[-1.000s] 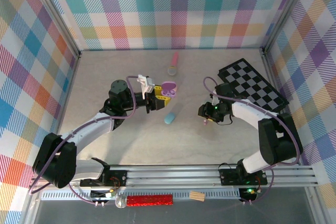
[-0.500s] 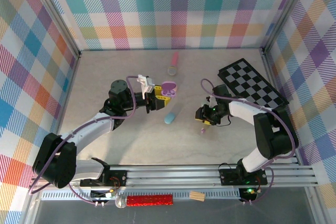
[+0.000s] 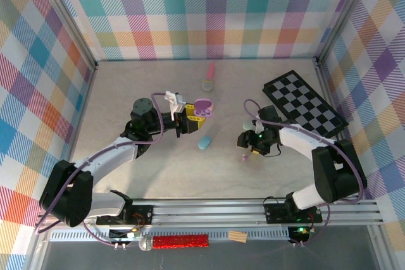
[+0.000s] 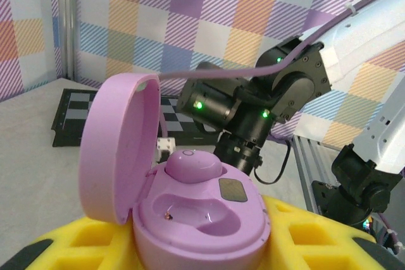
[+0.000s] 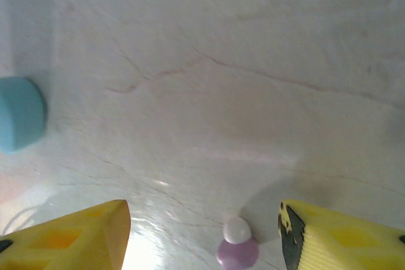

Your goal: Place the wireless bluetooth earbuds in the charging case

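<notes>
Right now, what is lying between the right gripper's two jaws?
A small purple earbud lies on the table between the right gripper's open jaws, touching neither, as the right wrist view shows.

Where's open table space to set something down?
Free: the back-left corner behind the left arm, and the near strip between the blue case and the rail. Crowded: the middle, with the purple case, purple earbud and right gripper; checkerboard on the right.

Pastel plaid walls [image 3: 215,11]; pale marbled tabletop [image 3: 126,80].
</notes>
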